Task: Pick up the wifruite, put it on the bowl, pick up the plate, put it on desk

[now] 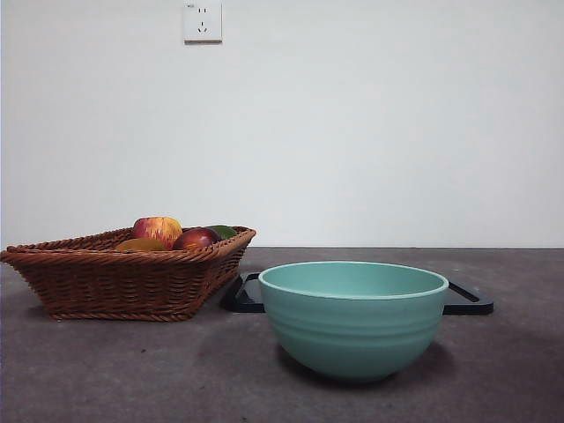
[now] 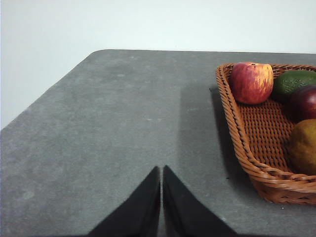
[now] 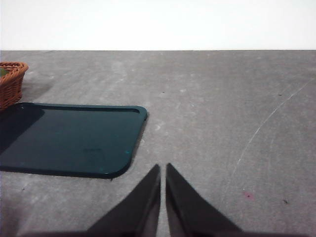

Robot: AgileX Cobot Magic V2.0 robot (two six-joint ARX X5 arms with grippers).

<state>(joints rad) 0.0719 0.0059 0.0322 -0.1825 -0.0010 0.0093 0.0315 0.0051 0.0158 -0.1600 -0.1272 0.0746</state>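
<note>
The wifruite (image 1: 141, 244), a dull brown-orange oval fruit, lies in the wicker basket (image 1: 115, 278) at the left; it also shows in the left wrist view (image 2: 302, 146). The mint-teal bowl (image 1: 352, 317) stands empty at the front middle of the desk (image 1: 79, 370). A dark flat plate (image 1: 467, 300) lies on the desk right behind the bowl and also shows in the right wrist view (image 3: 69, 138). My left gripper (image 2: 161, 170) is shut and empty over bare desk beside the basket (image 2: 247, 133). My right gripper (image 3: 163, 168) is shut and empty near the plate's corner. Neither gripper shows in the front view.
The basket also holds a red-yellow apple (image 1: 157, 229), a dark red fruit (image 1: 196, 239) and a green fruit (image 1: 223, 231). The basket stands next to the plate's left end. A white wall with a socket (image 1: 202, 21) stands behind the desk.
</note>
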